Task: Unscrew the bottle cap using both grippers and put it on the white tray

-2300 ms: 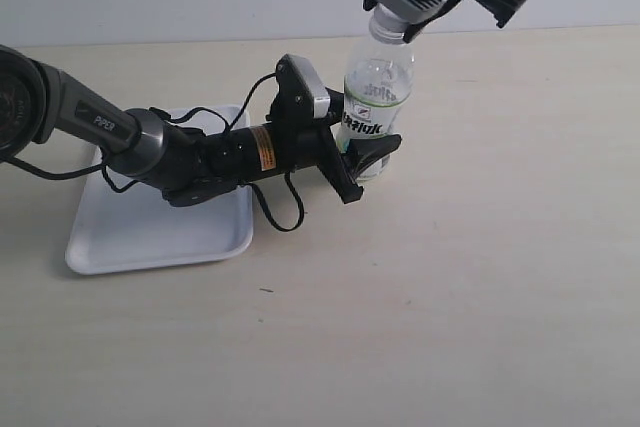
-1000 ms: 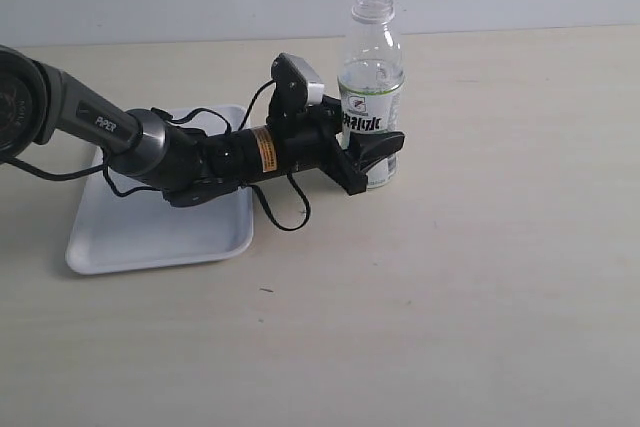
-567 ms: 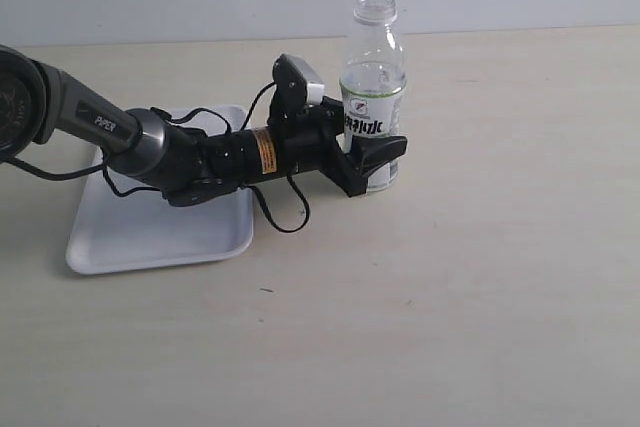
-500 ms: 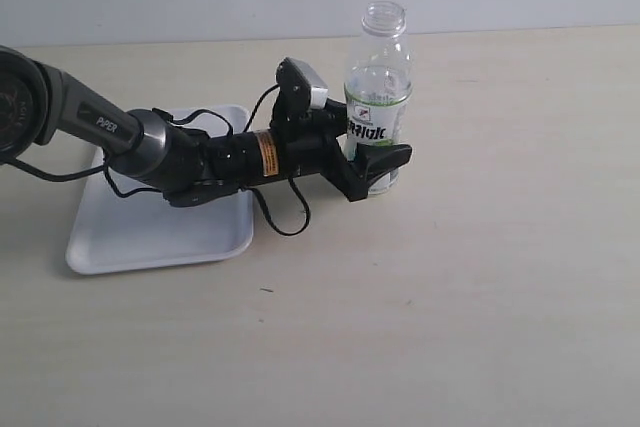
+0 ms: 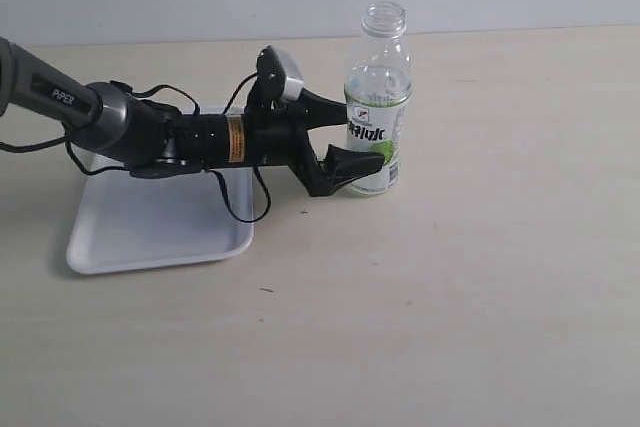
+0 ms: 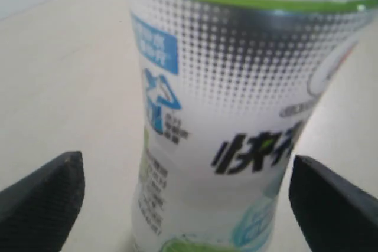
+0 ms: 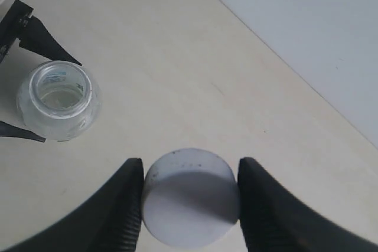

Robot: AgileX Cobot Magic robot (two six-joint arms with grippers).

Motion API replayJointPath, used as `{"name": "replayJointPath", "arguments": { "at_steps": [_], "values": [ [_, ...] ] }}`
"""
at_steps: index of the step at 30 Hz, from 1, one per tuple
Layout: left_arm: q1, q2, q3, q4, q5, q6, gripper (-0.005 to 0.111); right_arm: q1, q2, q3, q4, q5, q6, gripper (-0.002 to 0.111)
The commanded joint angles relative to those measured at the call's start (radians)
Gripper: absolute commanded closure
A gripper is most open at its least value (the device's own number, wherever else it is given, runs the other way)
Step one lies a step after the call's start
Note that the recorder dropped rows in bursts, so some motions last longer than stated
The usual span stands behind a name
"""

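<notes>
Claws noted in turn. My right claw (image 7: 190,172): both jaws pressed against the sides of the bottle cap (image 7: 190,199), which sits square between them, white, flat face toward the wrist camera. It hangs above the worktop (image 7: 177,75), well apart from the bottle (image 7: 58,100), whose open mouth shows from above. This claw does not appear in the exterior view.

My left claw (image 5: 361,135): jaws spread wide, one on each side of the bottle's label. From the left wrist view (image 6: 186,205) a gap shows between each jaw and the bottle (image 6: 236,116), so nothing is held.

Bottle (image 5: 375,107): upright on the worktop (image 5: 450,297), neck bare, no cap on it. Clear liquid inside.

White tray (image 5: 150,237): on the worktop to the left of my left claw, well apart from the bottle. My left arm reaches over its far edge. Nothing visible lying in it.
</notes>
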Motion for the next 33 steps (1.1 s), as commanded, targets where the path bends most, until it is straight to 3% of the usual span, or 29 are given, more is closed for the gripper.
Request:
{"name": "replayJointPath", "arguments": {
  "at_steps": [1,8,12,14,16,18,23,33],
  "values": [
    [0.033,-0.031,0.003,0.094,-0.002,-0.020,0.017,0.001,-0.007,-0.002,0.010,-0.005,0.006,0.108],
    [0.127,-0.076,0.003,0.276,-0.005,-0.189,0.017,0.001,-0.007,-0.002,0.010,-0.005,0.006,0.108],
    [0.193,-0.098,0.003,0.382,-0.027,-0.284,0.026,0.001,-0.007,-0.002,0.010,-0.005,0.006,0.108],
    [0.221,-0.106,0.003,0.396,-0.045,-0.307,0.042,0.003,-0.007,-0.002,0.017,-0.005,0.006,0.108],
    [0.250,-0.118,0.003,0.396,-0.082,-0.328,0.066,0.003,-0.007,-0.002,0.063,-0.005,0.006,0.108],
    [0.280,-0.131,0.003,0.396,-0.133,-0.398,0.103,0.003,-0.007,-0.002,0.153,-0.005,0.006,0.108],
    [0.356,-0.176,0.003,0.369,-0.184,-0.503,0.107,0.005,-0.002,-0.002,0.374,-0.026,-0.048,0.108],
    [0.508,-0.201,0.003,0.345,-0.199,-0.649,0.107,0.098,0.111,-0.004,0.394,-0.059,-0.048,0.108]
  ]
}}
